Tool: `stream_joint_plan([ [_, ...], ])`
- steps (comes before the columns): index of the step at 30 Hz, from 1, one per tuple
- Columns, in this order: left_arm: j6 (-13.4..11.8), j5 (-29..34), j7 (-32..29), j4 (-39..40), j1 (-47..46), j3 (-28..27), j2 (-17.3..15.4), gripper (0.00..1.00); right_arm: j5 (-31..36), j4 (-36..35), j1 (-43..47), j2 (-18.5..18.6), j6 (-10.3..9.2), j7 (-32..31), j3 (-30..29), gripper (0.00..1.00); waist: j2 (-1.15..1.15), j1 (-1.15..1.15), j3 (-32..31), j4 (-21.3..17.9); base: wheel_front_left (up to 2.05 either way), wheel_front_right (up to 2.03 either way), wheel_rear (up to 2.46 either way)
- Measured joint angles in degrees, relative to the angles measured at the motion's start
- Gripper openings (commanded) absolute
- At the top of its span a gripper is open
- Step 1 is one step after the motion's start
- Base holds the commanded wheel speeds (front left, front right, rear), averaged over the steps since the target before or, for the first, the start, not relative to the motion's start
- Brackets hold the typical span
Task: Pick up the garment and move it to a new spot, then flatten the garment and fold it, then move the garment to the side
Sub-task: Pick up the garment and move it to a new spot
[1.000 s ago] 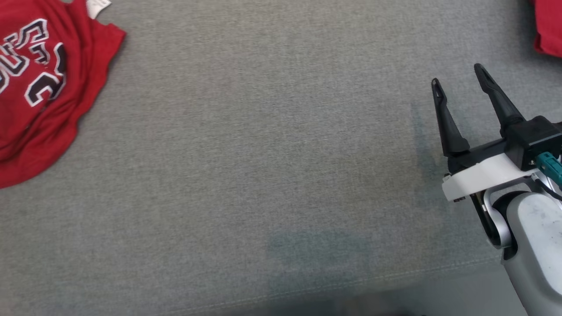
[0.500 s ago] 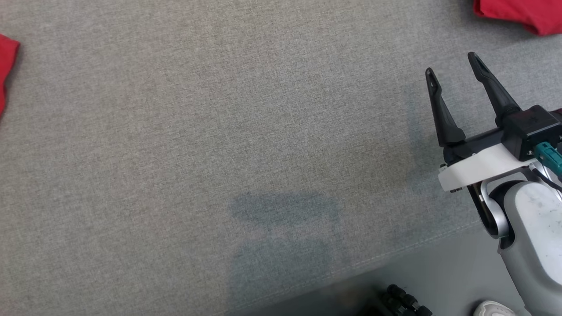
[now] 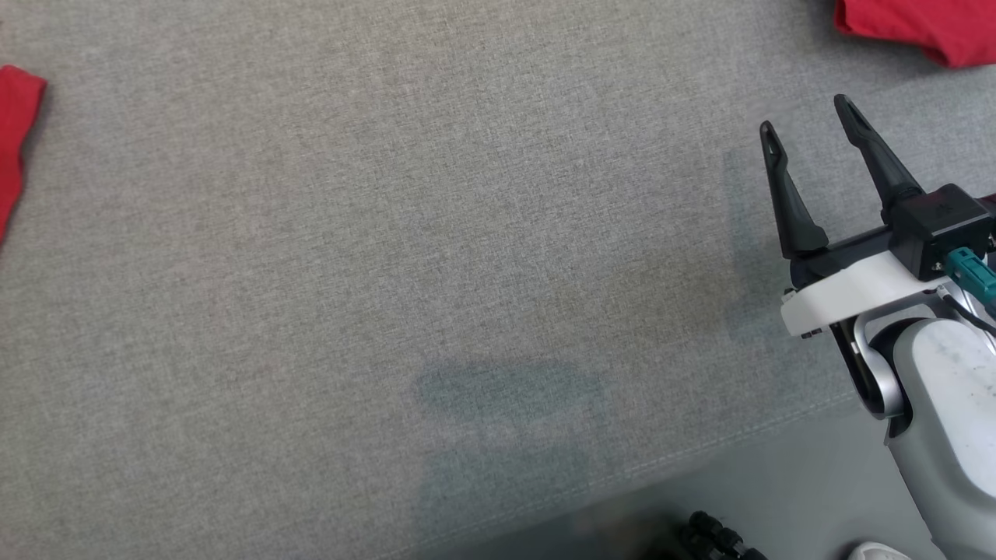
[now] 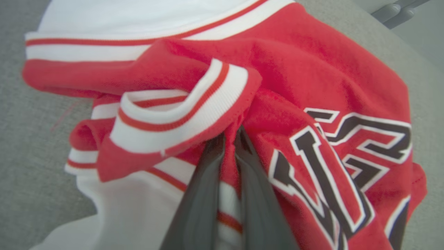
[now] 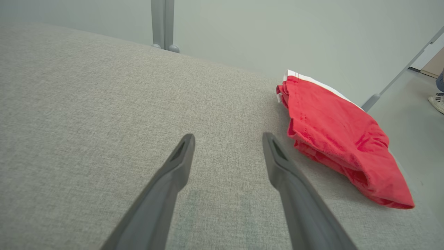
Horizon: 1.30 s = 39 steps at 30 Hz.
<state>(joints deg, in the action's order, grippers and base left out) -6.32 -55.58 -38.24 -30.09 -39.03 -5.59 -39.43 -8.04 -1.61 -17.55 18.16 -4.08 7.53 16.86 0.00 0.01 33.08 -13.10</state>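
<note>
Garment (image 4: 312, 69): red knit jersey, ribbed white-red trim, black-white lettering; bunched mid-frame in left wrist view on grey woven surface (image 3: 389, 233).
Left gripper (image 4: 229, 135): fingers pinched onto red fold.
Right gripper (image 3: 807, 115): spread wide, holding nothing, right of head view.
Surface: broad grey stretch, seamed edge lower right.
Folded red cloth (image 3: 918, 27): upper right corner.

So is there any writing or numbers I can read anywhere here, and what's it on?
On the red jersey: big black characters edged in white, crumpled and cut off by folds, not readable as any word or number.
On the folded red garment: no writing to be seen.
</note>
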Motion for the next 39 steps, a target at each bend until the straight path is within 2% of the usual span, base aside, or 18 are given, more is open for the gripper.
stream_joint_plan([
  [8, 7.5, -0.1, -0.1, 7.9, -6.9, 6.6, 4.2, 0.00, 0.0, 2.2, -0.8, 0.1, 0.57, 1.0, 0.5, 1.00, 0.00, 0.00, -3.2, 2.1, 0.00, 0.00, 0.00],
  [13, 12.5, -0.2, -2.0, 11.8, -7.4, 14.0, 10.1, 0.00, 0.0, 4.6, -0.9, -0.9, 1.18, 1.6, 1.9, 1.00, 0.00, 0.00, -6.1, 3.7, 0.00, 0.00, 0.00],
  [21, 13.4, -0.6, -6.5, 19.5, -5.5, 25.2, 17.1, 0.00, -0.9, 7.9, -0.7, -2.9, 2.05, 2.3, 4.0, 1.00, 0.00, 0.00, -12.1, 5.1, 0.00, 0.00, 0.00],
  [27, 13.4, -4.6, -10.9, 25.8, -5.0, 30.9, 22.5, 0.00, -1.9, 9.3, -0.6, -5.3, 2.79, 2.6, 6.0, 1.00, 0.00, -0.01, -16.3, 4.5, 0.00, 0.00, 0.00],
  [31, 13.4, -5.9, -13.5, 29.1, -5.0, 34.1, 25.1, 0.00, -2.1, 9.9, -0.3, -6.4, 3.05, 2.9, 6.6, 1.00, 0.00, -0.01, -17.9, 2.6, 0.00, 0.00, 0.00],
  [36, 13.3, -7.1, -14.2, 30.8, -5.0, 35.5, 28.3, 0.00, -2.5, 10.8, 0.4, -7.5, 3.04, 3.2, 7.0, 1.00, 0.00, -0.01, -19.0, -0.8, 0.00, 0.00, 0.00],
  [39, 12.2, -7.2, -14.1, 31.2, -5.1, 35.6, 29.9, 0.00, -2.6, 11.0, 0.5, -8.2, 3.04, 3.5, 7.2, 1.00, 0.00, -0.01, -19.4, -3.0, 0.00, 0.00, 0.00],
])
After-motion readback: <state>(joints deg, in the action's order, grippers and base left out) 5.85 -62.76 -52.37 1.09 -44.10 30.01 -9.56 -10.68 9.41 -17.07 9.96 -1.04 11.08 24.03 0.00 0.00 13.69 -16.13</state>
